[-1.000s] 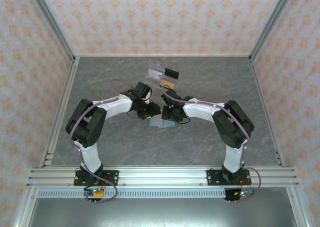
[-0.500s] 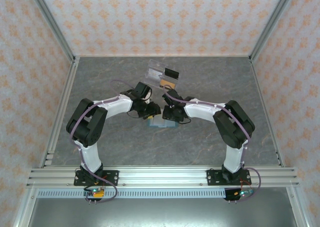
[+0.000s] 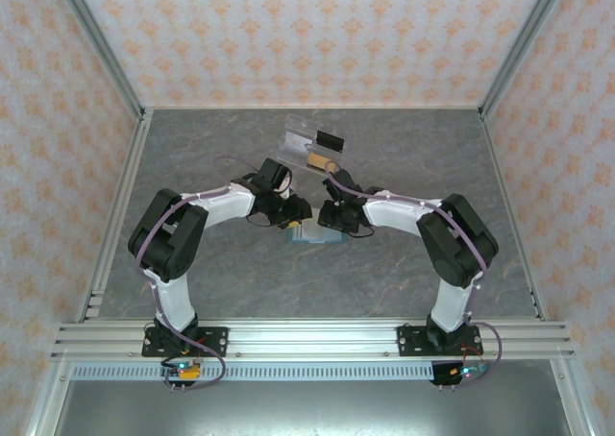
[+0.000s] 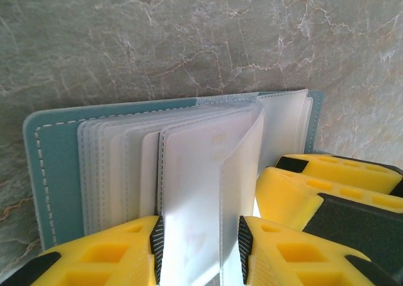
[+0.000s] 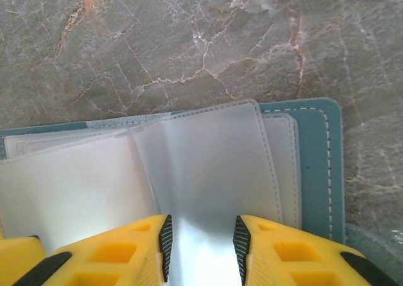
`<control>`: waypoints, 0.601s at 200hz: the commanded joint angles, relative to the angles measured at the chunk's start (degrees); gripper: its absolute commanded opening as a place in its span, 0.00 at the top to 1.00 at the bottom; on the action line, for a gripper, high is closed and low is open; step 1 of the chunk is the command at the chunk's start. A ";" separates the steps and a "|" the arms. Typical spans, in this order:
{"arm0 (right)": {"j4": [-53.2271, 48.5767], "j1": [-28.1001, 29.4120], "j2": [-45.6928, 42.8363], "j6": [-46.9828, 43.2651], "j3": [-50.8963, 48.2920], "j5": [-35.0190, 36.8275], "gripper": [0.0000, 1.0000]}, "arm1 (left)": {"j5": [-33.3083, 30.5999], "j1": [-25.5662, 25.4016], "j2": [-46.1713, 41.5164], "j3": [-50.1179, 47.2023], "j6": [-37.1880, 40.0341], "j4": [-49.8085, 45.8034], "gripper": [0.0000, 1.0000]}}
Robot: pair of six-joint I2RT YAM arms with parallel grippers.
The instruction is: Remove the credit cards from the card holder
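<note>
Mid-table, between both claws, card holder [image 3: 306, 234] lies open, cover down on marbled grey table [image 3: 240, 148]. Stitched teal cover [image 4: 53, 172] looks semi-stiff and leather-like. Inner sleeves [image 4: 189, 172] are thin frosted plastic, floppy, slick, stacked like pages. I judge whole thing light, likely to slide or lift under any pull: pin cover, draw card by edge at sleeve mouth. Left gripper [image 4: 198, 242] jaws partly parted astride one raised sleeve; right gripper [image 5: 200, 242] likewise. I cannot tell whether pads bite. I cannot make out cards inside.

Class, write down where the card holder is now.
Top view: the card holder lies near the middle, between the left gripper and the right gripper.
</note>
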 commanded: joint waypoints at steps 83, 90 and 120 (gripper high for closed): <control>0.97 -1.72 -0.68 1.98 -4.52 -2.70 0.65 | 8.51 -1.51 -1.30 -0.82 -3.12 9.08 0.61; 1.00 -1.75 -0.73 2.01 -4.60 -2.73 0.65 | 8.72 -1.60 -1.28 -0.82 -3.28 9.39 0.61; 1.22 -1.84 -0.85 2.19 -4.79 -2.59 0.65 | 9.97 -1.96 -1.14 -0.83 -4.36 11.41 0.61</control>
